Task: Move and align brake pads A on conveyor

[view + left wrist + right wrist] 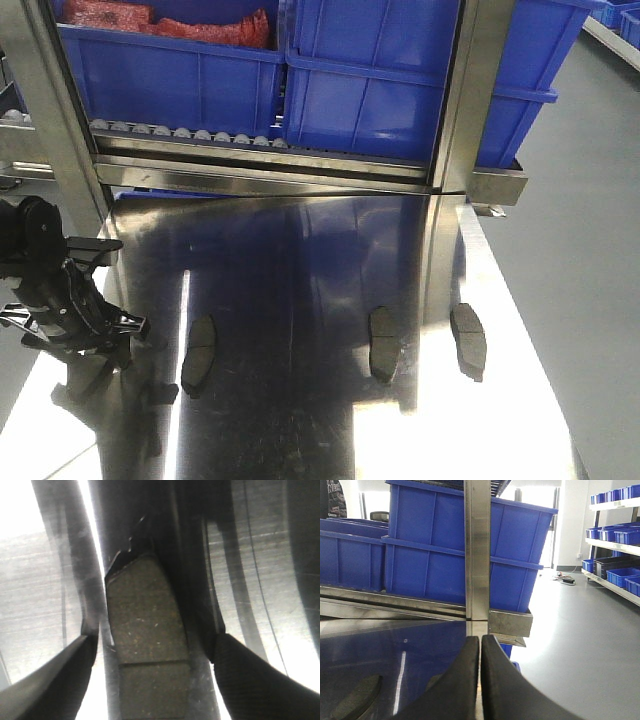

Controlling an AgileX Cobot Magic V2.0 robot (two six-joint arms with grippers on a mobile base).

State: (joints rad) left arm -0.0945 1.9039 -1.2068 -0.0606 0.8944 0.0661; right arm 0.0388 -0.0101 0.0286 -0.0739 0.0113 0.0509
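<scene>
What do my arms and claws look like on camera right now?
The left arm is black, with jointed links and open bracket framing. Left claw: two dark curved fingers with finely textured faces. Right claw: two smooth black curved fingers. No markings show.

The front view looks down and forward from high up across the steel table [300, 300] toward the blue bins [380, 90] filling the top of the frame, wide enough to catch the left gripper [92, 365] at lower left. The left wrist view sits very close, pointing nearly straight down between that gripper's fingers [55, 680] at one pad [145, 625] on the same table. The right wrist view sits low near the tabletop, looking level past the right gripper [480, 647] to the bins and a steel post [477, 550], both of which the front view shows at upper right.
</scene>
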